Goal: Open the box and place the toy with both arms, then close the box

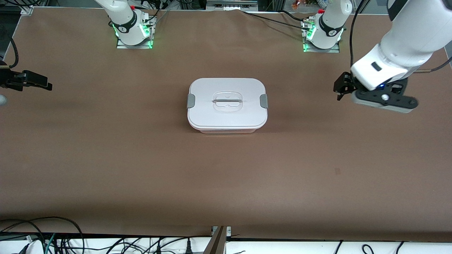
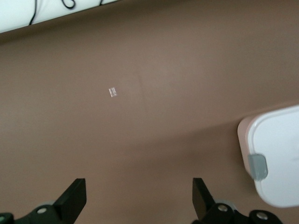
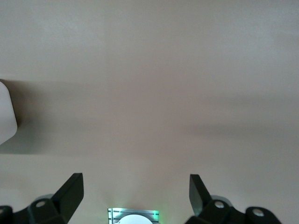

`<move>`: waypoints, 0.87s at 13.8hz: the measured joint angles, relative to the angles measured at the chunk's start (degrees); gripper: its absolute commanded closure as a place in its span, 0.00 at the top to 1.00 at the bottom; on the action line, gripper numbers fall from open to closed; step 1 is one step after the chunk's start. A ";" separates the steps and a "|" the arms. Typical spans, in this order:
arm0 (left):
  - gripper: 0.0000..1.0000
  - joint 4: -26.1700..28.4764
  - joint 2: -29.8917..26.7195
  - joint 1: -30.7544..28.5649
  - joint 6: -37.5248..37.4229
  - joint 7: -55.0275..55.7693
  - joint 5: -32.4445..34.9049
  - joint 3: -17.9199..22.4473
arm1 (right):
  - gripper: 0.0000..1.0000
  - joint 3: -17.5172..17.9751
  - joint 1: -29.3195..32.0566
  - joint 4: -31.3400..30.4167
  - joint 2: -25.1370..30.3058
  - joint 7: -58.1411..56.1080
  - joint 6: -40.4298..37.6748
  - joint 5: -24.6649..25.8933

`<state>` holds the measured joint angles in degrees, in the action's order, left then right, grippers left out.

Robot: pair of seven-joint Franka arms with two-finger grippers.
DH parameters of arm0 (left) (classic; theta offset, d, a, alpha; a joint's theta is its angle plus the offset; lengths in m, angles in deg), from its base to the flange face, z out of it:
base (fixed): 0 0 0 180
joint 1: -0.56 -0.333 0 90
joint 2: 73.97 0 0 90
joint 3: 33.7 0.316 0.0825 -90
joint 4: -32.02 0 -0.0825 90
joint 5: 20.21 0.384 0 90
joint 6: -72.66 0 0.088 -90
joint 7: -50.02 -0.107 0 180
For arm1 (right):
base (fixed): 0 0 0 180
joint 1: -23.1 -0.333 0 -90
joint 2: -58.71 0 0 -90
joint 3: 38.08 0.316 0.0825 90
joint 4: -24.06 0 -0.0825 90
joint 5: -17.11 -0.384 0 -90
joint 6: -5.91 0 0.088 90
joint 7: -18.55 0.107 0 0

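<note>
Closed box (image 1: pixel 227 106) at table (image 1: pixel 106 158) centre. Left gripper (image 1: pixel 342 86), jaws open and empty, hovers at its 3 o'clock; right gripper (image 1: pixel 35 82), likewise open, at 9 o'clock.

The box (image 1: pixel 227 104) is shut, so its inside is hidden. In the left wrist view only one end of it and one grey clip (image 2: pixel 258 166) show, the rest cut off by the edge. The right end effector (image 1: pixel 39 84) pokes in at the front view's edge, most of its arm out of frame. In the right wrist view a white sliver (image 3: pixel 6 115) at the edge is perhaps the box. The small pale mark (image 2: pixel 112 92) on the tabletop (image 1: pixel 141 169) is too small to identify.
</note>
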<state>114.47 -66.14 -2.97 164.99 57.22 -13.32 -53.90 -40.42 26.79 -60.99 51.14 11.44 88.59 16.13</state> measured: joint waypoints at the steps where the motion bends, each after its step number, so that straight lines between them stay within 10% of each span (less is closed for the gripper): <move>1: 1.00 3.39 -2.44 1.04 2.07 0.84 -1.92 3.48 | 1.00 -0.02 0.00 0.00 -0.07 0.00 0.08 0.00; 4: 1.00 11.16 -7.77 3.49 4.18 0.86 -3.28 10.30 | 1.00 -0.03 0.00 0.00 -0.14 0.01 0.21 0.00; 12: 1.00 13.78 -9.62 4.38 5.09 1.65 -3.29 13.02 | 1.00 -0.06 0.00 0.00 -0.15 0.02 0.28 0.01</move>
<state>128.25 -75.76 1.41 170.08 58.87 -16.60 -40.88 -40.48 26.79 -60.99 50.99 11.46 88.87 16.15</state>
